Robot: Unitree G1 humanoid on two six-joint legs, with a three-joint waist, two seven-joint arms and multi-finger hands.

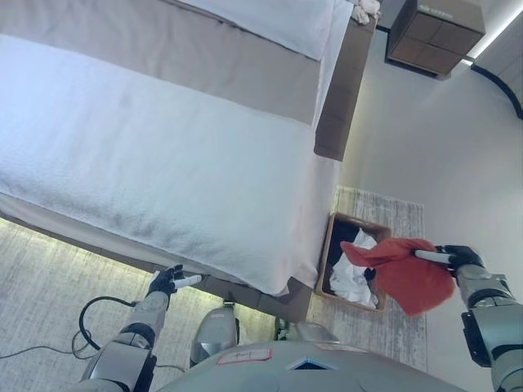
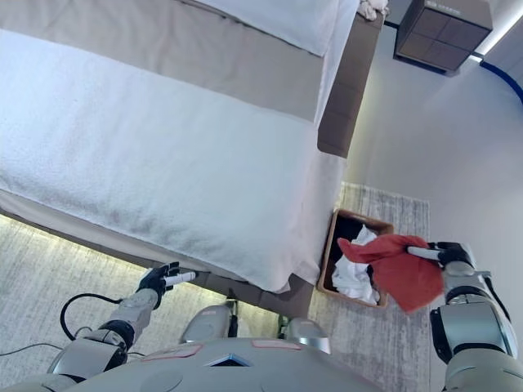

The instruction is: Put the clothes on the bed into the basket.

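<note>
Red cloth (image 1: 409, 273) is held up by the right hand (image 1: 455, 258). The dark fingers are closed on its top edge, so the cloth is pinched there. Most of the cloth hangs down below the hand and to its left. One thin end is stretched out over the basket (image 1: 330, 245). The rest hangs over the basket's right rim and the rug (image 1: 400, 216) beside it.

The basket is brown and stands on the rug, right by the corner of the bed (image 1: 163, 155). White clothes (image 1: 354, 273) are already piled inside it. The red cloth is seen just above them, and it cannot be told if they touch.

The bed is covered with a white blanket, and a tan band (image 1: 188, 57) is laid across it farther up. A white pillow (image 1: 274, 20) is seen at the top of the bed. A small pale bundle (image 1: 364, 10) is seen by the bed's far corner; it is too small to tell what it is.

The left hand (image 1: 170, 280) is held low by the near edge of the bed. Its fingers are spread out and nothing is held in it.

A dark brown nightstand (image 1: 433, 33) is seen by the wall, well apart from the basket. A small mark is seen on its top, but it is too small to be read. No other writing can be read.
</note>
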